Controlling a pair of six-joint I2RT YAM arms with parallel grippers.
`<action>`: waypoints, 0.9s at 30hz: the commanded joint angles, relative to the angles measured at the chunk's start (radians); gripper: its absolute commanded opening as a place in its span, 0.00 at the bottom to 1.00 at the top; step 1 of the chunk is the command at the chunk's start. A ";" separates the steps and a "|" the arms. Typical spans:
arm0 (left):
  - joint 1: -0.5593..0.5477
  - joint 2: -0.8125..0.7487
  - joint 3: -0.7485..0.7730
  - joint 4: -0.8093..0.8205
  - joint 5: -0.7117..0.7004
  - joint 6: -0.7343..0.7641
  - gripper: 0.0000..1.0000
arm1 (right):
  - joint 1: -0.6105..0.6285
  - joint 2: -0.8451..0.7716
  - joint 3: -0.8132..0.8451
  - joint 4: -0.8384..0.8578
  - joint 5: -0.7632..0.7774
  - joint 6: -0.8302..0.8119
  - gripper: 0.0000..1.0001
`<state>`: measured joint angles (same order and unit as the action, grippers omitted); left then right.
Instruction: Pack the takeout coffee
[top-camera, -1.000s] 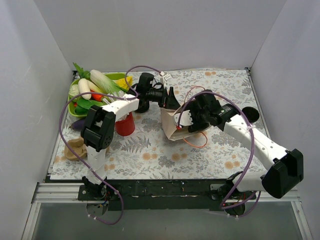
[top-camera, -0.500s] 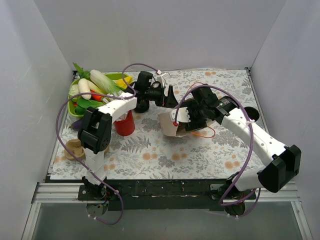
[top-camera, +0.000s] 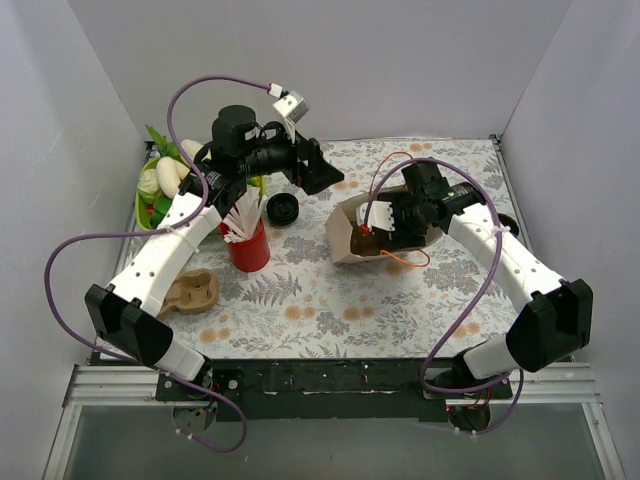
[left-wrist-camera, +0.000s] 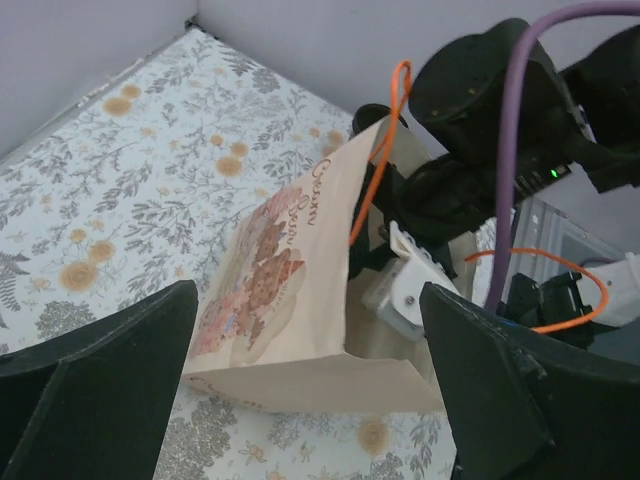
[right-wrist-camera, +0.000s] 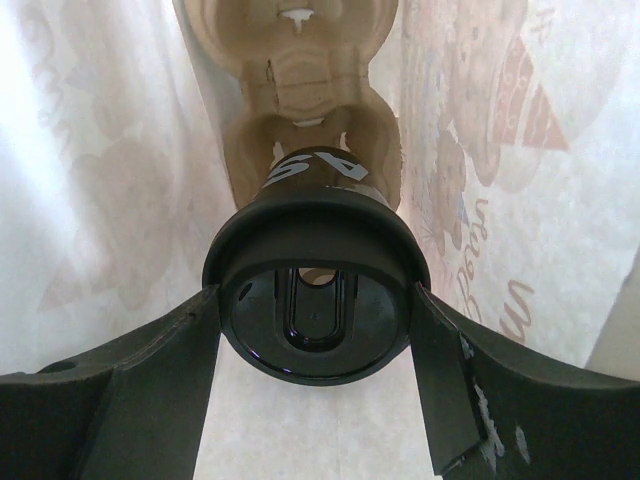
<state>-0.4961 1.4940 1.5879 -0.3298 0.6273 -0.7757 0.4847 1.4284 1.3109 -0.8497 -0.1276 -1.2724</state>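
- Right end effector (right-wrist-camera: 315, 300) reaches into the open mouth of the paper bag (top-camera: 348, 240), which stands upright near the middle of the floral surface (top-camera: 300, 310).
- Takeout coffee (right-wrist-camera: 314, 262) is inside the bag, directly between the right fingers (right-wrist-camera: 150, 380), lid facing the wrist camera.
- Both finger edges sit against opposite sides of the round black lid, so the right end effector is pinching the cup at lid height.
- The cup's far end meets a moulded cardboard carrier (right-wrist-camera: 300, 60) deeper in the bag; whether it is seated in a pocket, cannot tell.
- Left end effector (top-camera: 318, 172) is raised above the back of the surface, well apart from the cup, jaws spread wide with nothing between them.
- The left wrist view looks down on the bag's printed side and orange handle.
- Red cup (top-camera: 248, 245) with straws stands left of the bag.
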 joint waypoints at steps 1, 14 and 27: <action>0.004 0.060 0.044 -0.198 0.106 0.042 0.95 | -0.032 0.015 0.021 0.024 -0.050 -0.039 0.01; -0.081 0.219 0.211 -0.380 0.008 0.047 0.96 | -0.034 0.027 -0.041 0.124 -0.017 -0.018 0.01; -0.088 0.203 0.233 -0.440 -0.009 0.234 0.91 | -0.034 -0.032 -0.147 0.193 -0.055 -0.122 0.01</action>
<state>-0.5808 1.7447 1.7832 -0.7368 0.6128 -0.6388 0.4480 1.4292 1.1614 -0.6888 -0.1574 -1.3693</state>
